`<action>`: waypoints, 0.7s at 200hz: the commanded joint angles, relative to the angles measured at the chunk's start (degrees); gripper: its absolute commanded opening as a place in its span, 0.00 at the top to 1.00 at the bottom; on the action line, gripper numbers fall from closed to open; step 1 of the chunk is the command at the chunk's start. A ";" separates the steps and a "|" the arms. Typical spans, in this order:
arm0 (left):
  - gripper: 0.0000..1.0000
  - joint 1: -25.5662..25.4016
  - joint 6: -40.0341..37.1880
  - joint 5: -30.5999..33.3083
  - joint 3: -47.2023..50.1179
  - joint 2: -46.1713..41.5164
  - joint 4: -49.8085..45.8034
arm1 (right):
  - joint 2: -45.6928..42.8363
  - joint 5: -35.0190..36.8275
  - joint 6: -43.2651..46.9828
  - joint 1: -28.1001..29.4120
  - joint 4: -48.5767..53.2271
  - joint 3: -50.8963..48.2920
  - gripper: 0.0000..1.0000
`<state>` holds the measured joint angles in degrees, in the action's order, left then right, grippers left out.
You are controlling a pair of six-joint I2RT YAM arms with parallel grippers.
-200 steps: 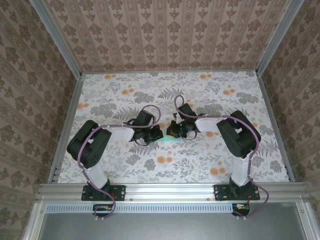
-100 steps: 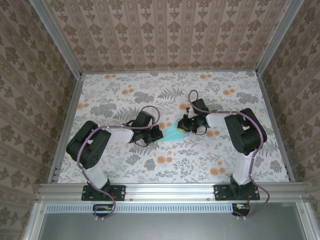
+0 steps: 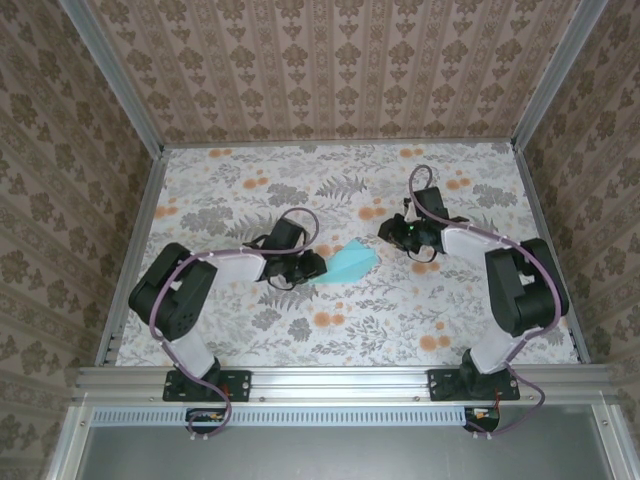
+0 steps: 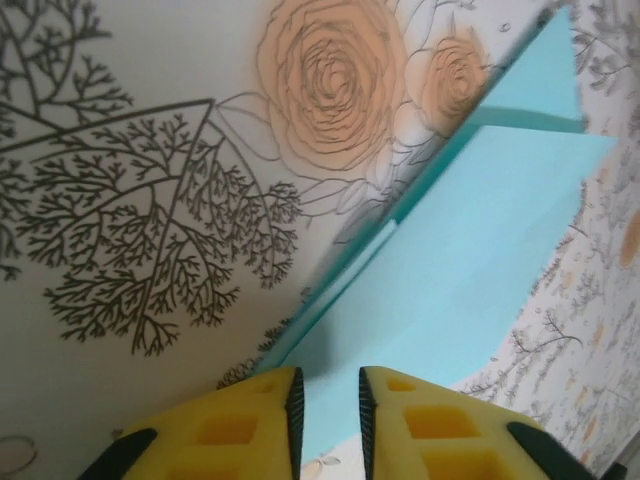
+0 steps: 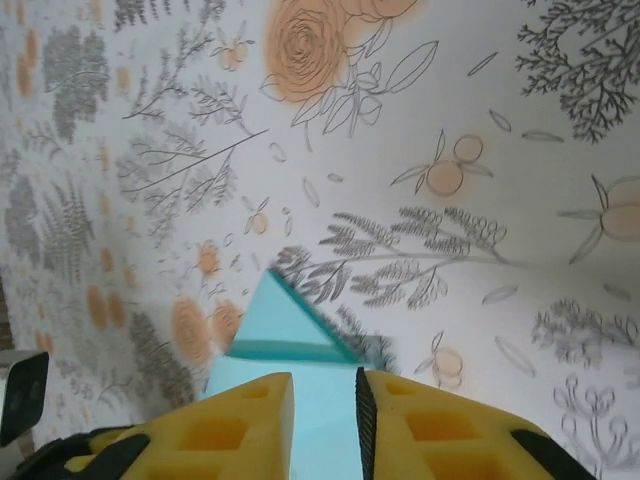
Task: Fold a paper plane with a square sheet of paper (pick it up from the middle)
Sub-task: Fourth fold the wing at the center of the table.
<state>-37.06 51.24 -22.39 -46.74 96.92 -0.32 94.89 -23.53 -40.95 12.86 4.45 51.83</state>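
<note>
The turquoise sheet of paper (image 3: 348, 264) lies flat on the flowered table, folded into a long strip with a pointed triangular flap at its right end. My left gripper (image 3: 312, 266) sits low at the paper's left end. In the left wrist view its yellow fingers (image 4: 240, 430) stand a narrow gap apart and the paper (image 4: 470, 260) stretches away beyond them. My right gripper (image 3: 388, 232) hovers to the right of the paper and a little behind it, clear of it. Its jaws (image 5: 325, 385) are slightly parted, and the flap (image 5: 280, 325) shows just past them.
The patterned tablecloth (image 3: 250, 190) covers the whole work surface. Aluminium rails (image 3: 135, 250) and wallpapered walls close it in on three sides. Purple cables loop over both wrists.
Both grippers were shut close together over the paper. The right one has drawn away to the right and back, the paper now lies stretched out, and both sets of jaws have parted slightly.
</note>
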 commanded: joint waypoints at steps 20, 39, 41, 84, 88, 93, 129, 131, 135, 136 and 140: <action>0.48 1.53 -8.70 4.95 -5.57 -8.85 -9.49 | -6.18 1.02 -8.38 2.92 -2.27 -6.94 0.58; 0.33 2.93 -11.60 9.68 -5.40 -12.52 -12.25 | -6.56 1.48 -12.80 5.43 -4.91 -8.73 0.55; 0.32 3.17 -11.96 10.03 -5.32 -12.87 -12.40 | -6.52 1.65 -13.27 5.75 -5.14 -8.87 0.55; 0.00 7.55 -17.65 16.88 -3.91 -20.43 -15.95 | -2.06 5.16 -21.17 12.49 -10.78 -7.67 0.52; 0.00 8.16 -17.94 17.16 -3.63 -21.03 -16.10 | -1.64 5.58 -21.67 13.01 -11.44 -7.56 0.52; 0.00 8.80 -18.17 17.30 -3.31 -21.68 -16.22 | -1.18 6.21 -22.27 13.62 -11.78 -7.36 0.52; 0.00 15.31 -16.94 14.21 -0.77 -25.00 -16.52 | 1.31 8.91 -25.43 15.88 -11.00 -5.11 0.56; 0.00 15.69 -16.89 13.69 -0.73 -25.07 -16.51 | 1.47 9.00 -25.59 15.94 -10.90 -4.97 0.56; 0.00 16.15 -16.80 12.76 -0.42 -25.24 -16.22 | 1.67 9.10 -25.97 16.01 -11.03 -4.95 0.56; 0.00 16.37 -16.80 12.48 -0.35 -25.26 -16.17 | 1.73 9.11 -26.00 16.03 -11.08 -4.97 0.56; 0.00 16.91 -16.76 11.41 -0.06 -25.36 -15.73 | 1.87 9.22 -26.34 16.12 -11.48 -5.06 0.56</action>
<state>-22.92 35.68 -7.90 -48.77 72.95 -14.70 95.46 -17.56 -63.18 28.51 -5.65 44.82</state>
